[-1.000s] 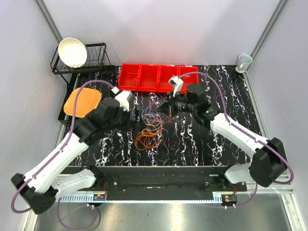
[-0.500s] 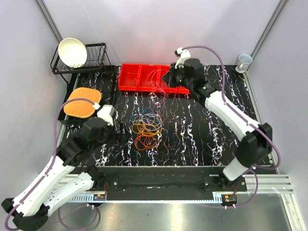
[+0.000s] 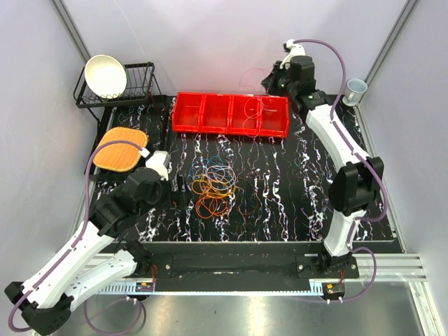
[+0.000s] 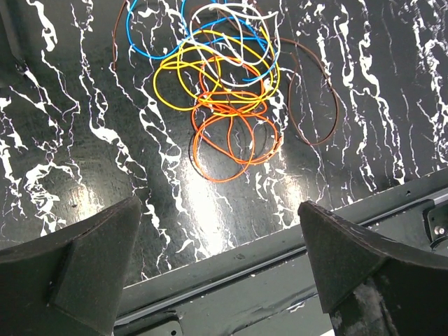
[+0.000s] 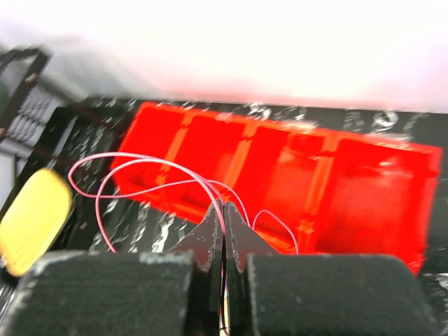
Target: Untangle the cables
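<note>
A tangle of cables [image 3: 213, 183] in orange, yellow, blue, white and brown lies in the middle of the black marbled table. In the left wrist view the cables [image 4: 224, 77] lie ahead of my left gripper [image 4: 224, 280], which is open and empty above the table's near edge. In the top view the left gripper [image 3: 178, 187] is left of the pile. My right gripper [image 3: 269, 78] is raised at the far back, shut on a thin pink cable [image 5: 140, 164] that hangs in loops over the red bin [image 5: 364, 182]. In the right wrist view the right gripper [image 5: 224, 210] pinches this cable at its tips.
The red bin [image 3: 231, 113] with its row of compartments stands at the back of the table. A black dish rack [image 3: 140, 87] with a white bowl [image 3: 105, 75] is at the back left, an orange pad [image 3: 120, 149] in front of it. A cup [image 3: 355, 89] is at the back right.
My right arm rose from the pile and swung to the far back over the red bin, carrying the pink cable. My left arm pulled back from the pile toward the near left.
</note>
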`<state>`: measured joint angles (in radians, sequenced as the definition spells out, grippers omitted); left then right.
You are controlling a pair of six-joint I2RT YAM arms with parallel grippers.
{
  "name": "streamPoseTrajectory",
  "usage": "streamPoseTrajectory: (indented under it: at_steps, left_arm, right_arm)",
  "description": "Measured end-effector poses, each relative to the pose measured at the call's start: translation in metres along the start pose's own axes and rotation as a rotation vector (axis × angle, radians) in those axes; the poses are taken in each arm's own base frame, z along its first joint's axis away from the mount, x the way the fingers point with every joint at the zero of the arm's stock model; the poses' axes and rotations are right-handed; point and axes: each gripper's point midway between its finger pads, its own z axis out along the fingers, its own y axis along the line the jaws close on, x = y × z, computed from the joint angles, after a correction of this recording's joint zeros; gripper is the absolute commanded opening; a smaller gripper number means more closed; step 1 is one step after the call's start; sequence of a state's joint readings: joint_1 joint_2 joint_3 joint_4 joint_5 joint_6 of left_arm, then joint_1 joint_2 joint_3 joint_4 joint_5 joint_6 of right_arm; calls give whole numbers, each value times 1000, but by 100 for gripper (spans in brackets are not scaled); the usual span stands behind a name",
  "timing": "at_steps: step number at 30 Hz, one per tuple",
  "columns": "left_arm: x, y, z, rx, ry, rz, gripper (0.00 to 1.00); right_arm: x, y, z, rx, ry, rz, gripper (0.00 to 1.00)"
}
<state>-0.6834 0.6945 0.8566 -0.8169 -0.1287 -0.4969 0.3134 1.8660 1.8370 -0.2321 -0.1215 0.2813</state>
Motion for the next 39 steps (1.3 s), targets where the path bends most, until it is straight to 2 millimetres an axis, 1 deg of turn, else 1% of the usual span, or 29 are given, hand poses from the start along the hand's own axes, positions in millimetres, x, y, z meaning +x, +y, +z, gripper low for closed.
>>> streamPoseTrajectory:
  at_steps: [2, 5, 7, 10, 12, 18, 22, 26, 30, 39]
  left_arm:
    - [1, 0, 1, -2, 4, 0, 99]
    - [1, 0, 1, -2, 3, -1, 99]
    - [1, 0, 2, -4, 7, 0, 99]
    - [2, 0, 3, -6, 12, 1, 99]
    - [2, 1, 4, -9, 17, 1, 99]
    - [4, 1, 7, -15, 29, 3, 99]
    - [5, 1, 8, -19, 35, 4, 99]
    - [5, 1, 8, -19, 35, 4, 99]
    - [5, 1, 8, -18, 35, 4, 99]
    - [5, 1, 8, -18, 35, 4, 99]
  right_arm:
    - [-4, -17, 6, 26, -7, 8, 0]
    - [-5, -44, 16, 68, -4, 23, 0]
    - [-3, -58, 23, 88, 1, 30, 0]
    - [4, -72, 30, 109, 17, 37, 0]
    - [8, -78, 35, 119, 28, 40, 0]
    - [10, -96, 48, 140, 31, 49, 0]
    - [12, -114, 57, 163, 31, 60, 0]
    - [20, -132, 68, 181, 41, 69, 0]
    - [33, -142, 77, 182, 66, 78, 0]
    - [66, -150, 93, 168, 132, 111, 0]
